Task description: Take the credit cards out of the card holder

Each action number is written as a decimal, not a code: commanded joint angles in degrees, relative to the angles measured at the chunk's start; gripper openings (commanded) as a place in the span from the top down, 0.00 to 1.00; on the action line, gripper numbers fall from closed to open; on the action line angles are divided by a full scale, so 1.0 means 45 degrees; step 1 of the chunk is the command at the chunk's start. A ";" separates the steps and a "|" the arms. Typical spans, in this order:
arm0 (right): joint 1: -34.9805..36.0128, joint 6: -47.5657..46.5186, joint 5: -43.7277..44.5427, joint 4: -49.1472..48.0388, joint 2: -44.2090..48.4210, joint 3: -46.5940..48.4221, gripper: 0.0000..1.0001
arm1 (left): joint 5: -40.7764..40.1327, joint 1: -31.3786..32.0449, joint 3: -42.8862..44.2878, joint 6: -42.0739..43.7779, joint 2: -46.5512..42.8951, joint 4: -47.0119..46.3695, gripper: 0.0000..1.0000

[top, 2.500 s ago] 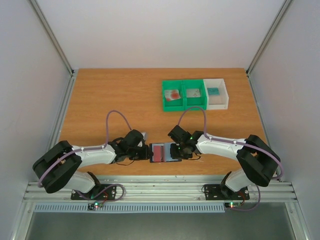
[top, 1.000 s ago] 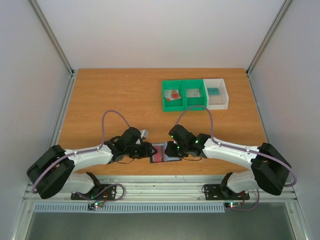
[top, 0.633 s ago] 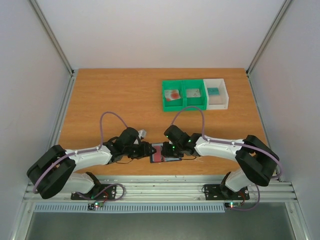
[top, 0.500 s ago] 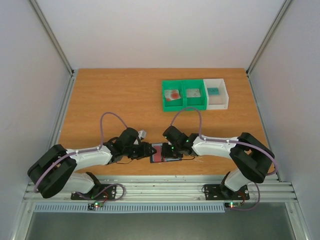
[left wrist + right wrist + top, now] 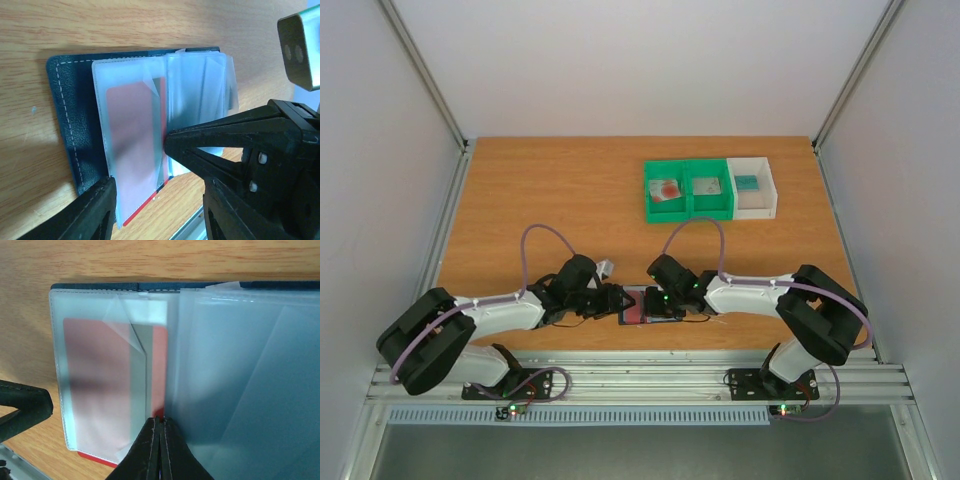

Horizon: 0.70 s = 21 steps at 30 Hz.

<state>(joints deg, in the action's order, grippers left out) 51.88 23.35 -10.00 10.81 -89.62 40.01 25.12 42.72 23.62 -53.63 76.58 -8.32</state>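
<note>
The dark navy card holder (image 5: 642, 306) lies open near the table's front edge, its clear sleeves fanned out (image 5: 200, 95) (image 5: 240, 370). A red credit card (image 5: 132, 150) (image 5: 100, 385) sits in the left sleeve, with its lower edge and its spine-side edge bare. My left gripper (image 5: 617, 302) (image 5: 160, 215) is open and straddles the holder's near edge, one finger (image 5: 97, 210) by the navy cover (image 5: 70, 115). My right gripper (image 5: 656, 299) (image 5: 160, 421) is shut, and its tips rest on the card's bare edge at the spine.
Two green bins (image 5: 666, 190) (image 5: 708, 188) and a white bin (image 5: 753, 187) stand at the back right, each with a card in it. The table's front rail (image 5: 640, 378) runs just in front of the holder.
My right gripper has slid left from the holder's right edge onto its middle. My left gripper has risen a little, staying at the holder's left side.
</note>
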 commanded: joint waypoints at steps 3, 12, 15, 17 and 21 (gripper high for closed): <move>0.0113 0.0344 0.0327 -0.0316 -0.0087 -0.0705 0.99 | 0.0144 -0.0079 0.0109 -0.0142 0.0287 -0.1075 0.54; 0.0112 0.0448 0.0361 -0.0544 0.0037 -0.1031 0.99 | 0.0264 -0.0136 -0.0037 -0.0360 0.0743 -0.1725 0.67; 0.0117 0.0520 0.0308 -0.0702 0.0009 -0.1130 0.99 | 0.0214 -0.0143 -0.0055 -0.0349 0.0829 -0.1638 0.68; 0.0112 0.0556 0.0308 -0.0776 0.0009 -0.1185 0.99 | 0.0110 -0.0156 -0.0036 -0.0312 0.0872 -0.1494 0.68; 0.0113 0.0562 0.0344 -0.0766 0.0065 -0.1215 0.99 | -0.0084 -0.0141 -0.0020 -0.0199 0.0683 -0.1122 0.62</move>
<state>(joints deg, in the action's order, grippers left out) 51.88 25.12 -10.15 4.95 -88.49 36.42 25.65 42.35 23.62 -55.07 79.81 -11.88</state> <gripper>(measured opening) 0.016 0.352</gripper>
